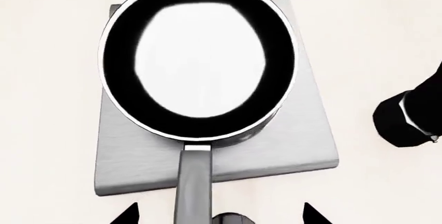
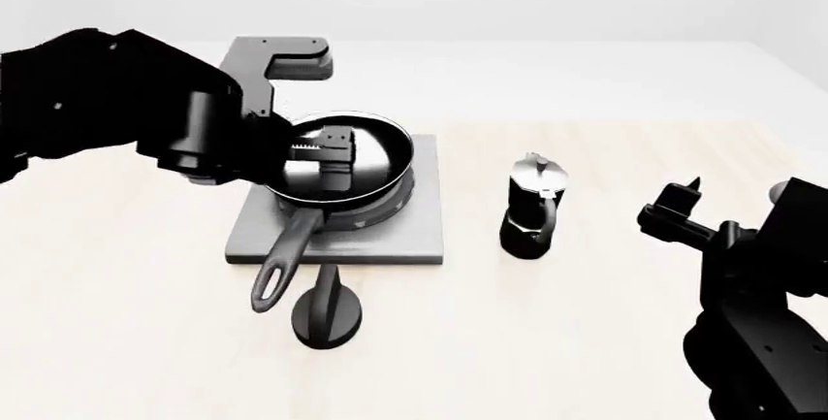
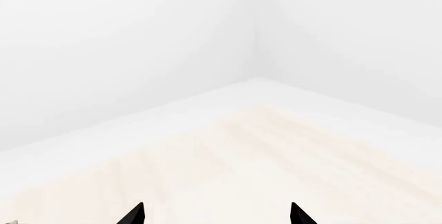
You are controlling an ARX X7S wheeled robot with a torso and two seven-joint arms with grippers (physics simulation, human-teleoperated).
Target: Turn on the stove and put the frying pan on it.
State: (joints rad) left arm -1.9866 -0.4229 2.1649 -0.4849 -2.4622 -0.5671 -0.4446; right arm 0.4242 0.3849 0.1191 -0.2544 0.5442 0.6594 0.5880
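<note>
Left fingers (image 1: 131,214) are above the frying pan (image 1: 199,56) (untouched) — pan on the stove (image 1: 304,136).

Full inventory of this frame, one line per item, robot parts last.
frying pan: 1, black with pale rim, sitting on the stove, handle toward the robot
stove: 1, grey square hotplate, mid table
knob: 1, black, just in front of the stove beside the pan handle's end
moka pot: 1, black and silver, right of the stove
table: 1, light wood
left gripper: 1, black, above the pan, fingers apart, empty
right gripper: 1, black, right of the moka pot, fingers apart, empty
</note>
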